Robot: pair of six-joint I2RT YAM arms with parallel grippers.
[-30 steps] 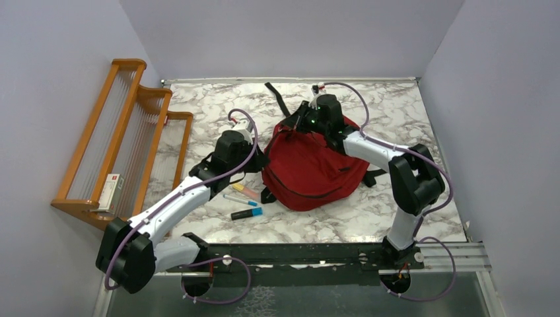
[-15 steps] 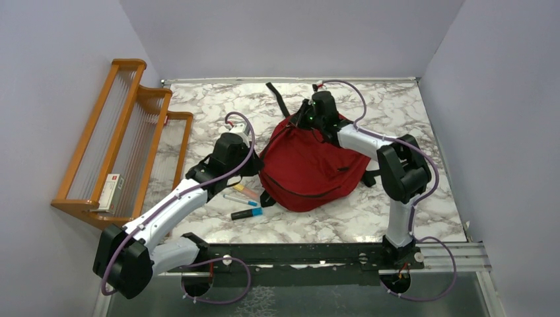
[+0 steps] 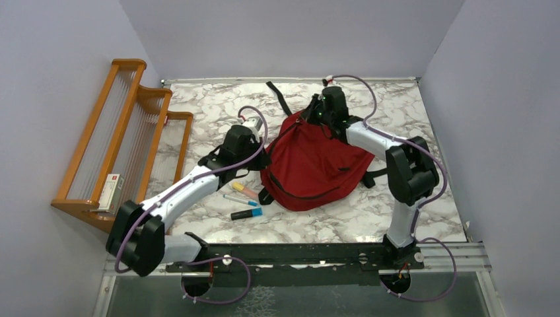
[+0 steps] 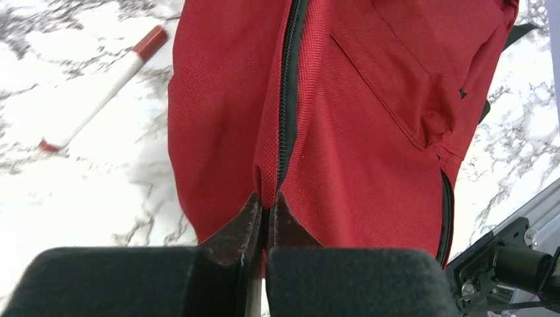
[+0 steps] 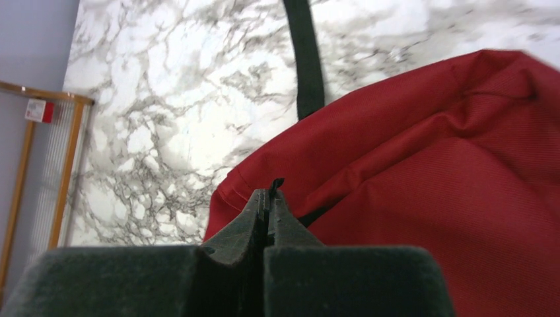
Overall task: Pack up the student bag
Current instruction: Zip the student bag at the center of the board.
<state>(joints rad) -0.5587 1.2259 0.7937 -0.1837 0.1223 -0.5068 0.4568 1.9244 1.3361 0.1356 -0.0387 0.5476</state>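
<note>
The student bag lies mid-surface, four markers just left of it, a rack farther left.

White arm links, bulky black joints, looping purple cables, tiny green lights.

Left arm stretched forward-right, left gripper pinched tight on bag. Right arm folded at elbow, forearm angling left, right gripper pinched on bag edge.

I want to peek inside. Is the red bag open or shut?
Shut where visible: the student bag's zipper lies closed up to the left hand, and no inside shows.
</note>
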